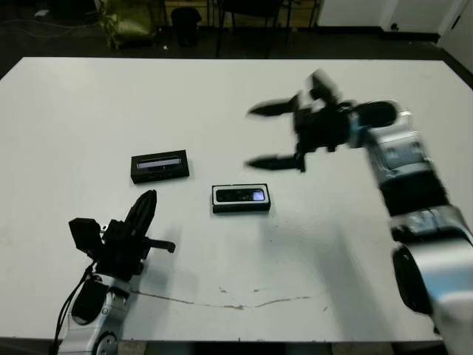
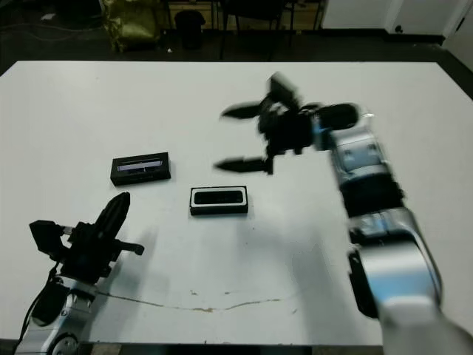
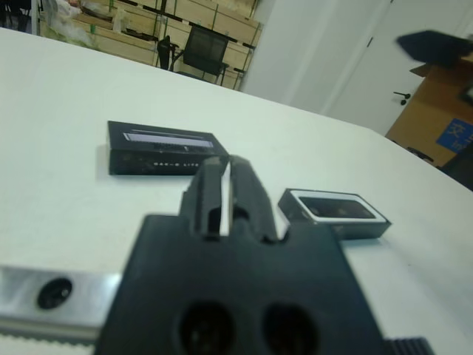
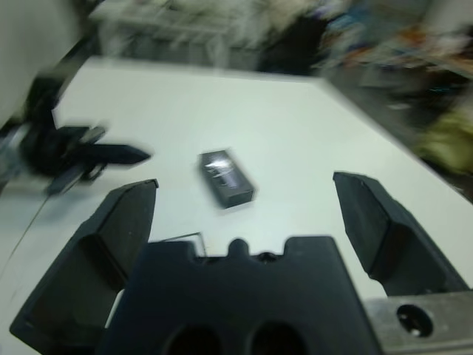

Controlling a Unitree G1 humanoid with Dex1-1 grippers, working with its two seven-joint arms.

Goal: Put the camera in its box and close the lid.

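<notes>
1. The right arm reaches from the robot's right side across the white table (image 1: pixel 89 111), its silver forearm angled inward and the wrist turned so the right gripper (image 1: pixel 275 135) points toward the robot's left, raised above the tabletop and blurred.
2. Its two black fingers are spread wide apart, with nothing between them.
3. The left arm sits low at the near left edge of the table, and the left gripper (image 1: pixel 145 203) points forward, toward the far side.
4. Its fingers are pressed together, only a thin slit showing between them in the left wrist view, and they grip nothing.
5. The box (image 1: pixel 241 198) lies flat near the table's middle, white lining visible around the camera (image 1: pixel 241 195), which rests inside it.
6. The lid (image 1: pixel 160 166) lies apart on the table, to the left of the box and slightly farther back, just ahead of the left gripper.
7. Neither gripper touches the box, the camera or the lid.
</notes>
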